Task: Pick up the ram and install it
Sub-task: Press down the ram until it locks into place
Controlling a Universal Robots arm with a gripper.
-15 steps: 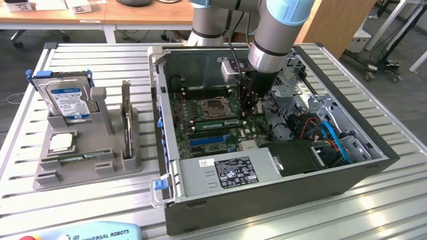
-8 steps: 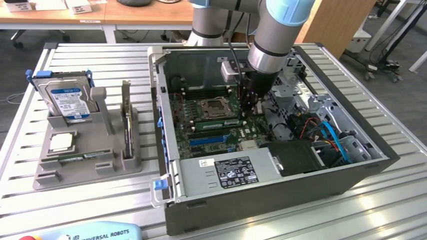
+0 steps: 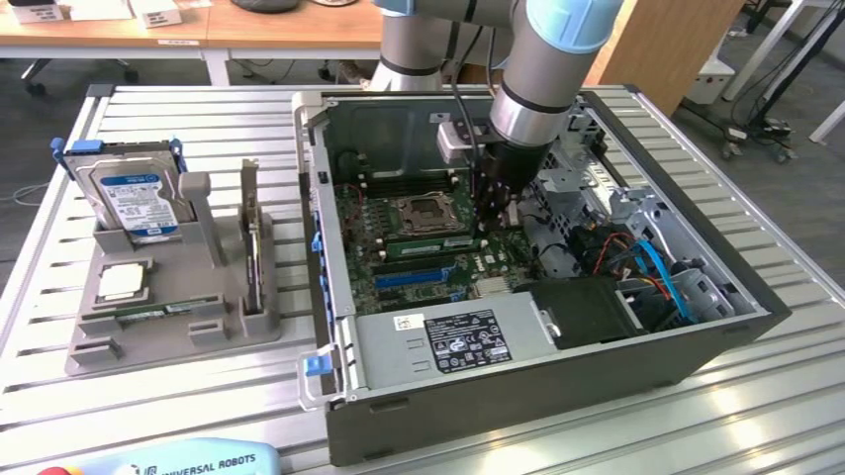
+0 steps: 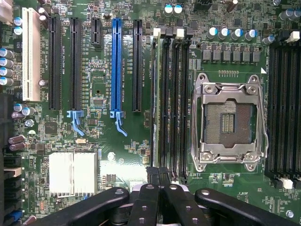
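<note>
Gripper (image 4: 157,176) pinched closed (fingertips together), over ram (image 4: 157,94), motherboard (image 4: 99,80)

"UNIVERSAL ROBOTS" printed on the light-blue pendant (image 3: 198,461) in front of the computer case (image 3: 528,396). Blue hard-drive label (image 3: 137,203) and power-supply sticker (image 3: 465,340) left of and inside the case: unreadable.

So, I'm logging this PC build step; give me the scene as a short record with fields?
scene: open computer case lying on a slatted metal table
gripper: gripper shut, down inside the case over the motherboard
nearest part: memory slots beside the empty CPU socket
ram: green stick standing in the slot at the fingertips; grip on it unclear
parts holder: grey holder at the exterior view's left
holder contents: hard drive, processor chip, second ram stick
</note>
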